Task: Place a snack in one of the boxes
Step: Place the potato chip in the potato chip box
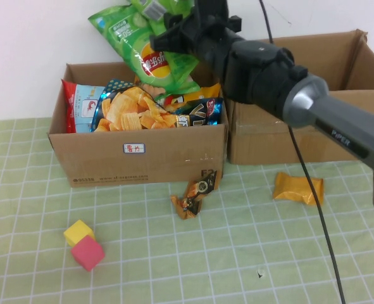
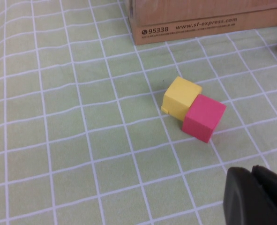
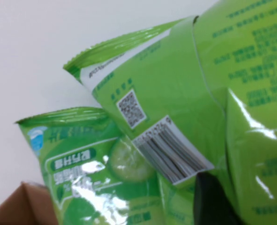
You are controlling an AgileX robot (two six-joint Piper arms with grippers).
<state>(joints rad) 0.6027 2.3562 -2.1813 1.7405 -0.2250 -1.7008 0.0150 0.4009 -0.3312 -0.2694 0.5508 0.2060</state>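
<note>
Holding a puffy green chip bag (image 1: 150,47) over the left box (image 1: 139,155), our right gripper (image 1: 174,25) pinches its top edge (light, crinkly, slippery); our left gripper (image 2: 258,197) hovers over the counter (image 2: 58,140), and it is closed.

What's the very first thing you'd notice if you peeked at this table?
The big dark right arm's claw up over the stuffed cardboard box, pressed against shiny green chip bags piled at its back. Next, the yellow foam cube touching a pink foam cube on the green checked cloth, near the low left claw.
</note>
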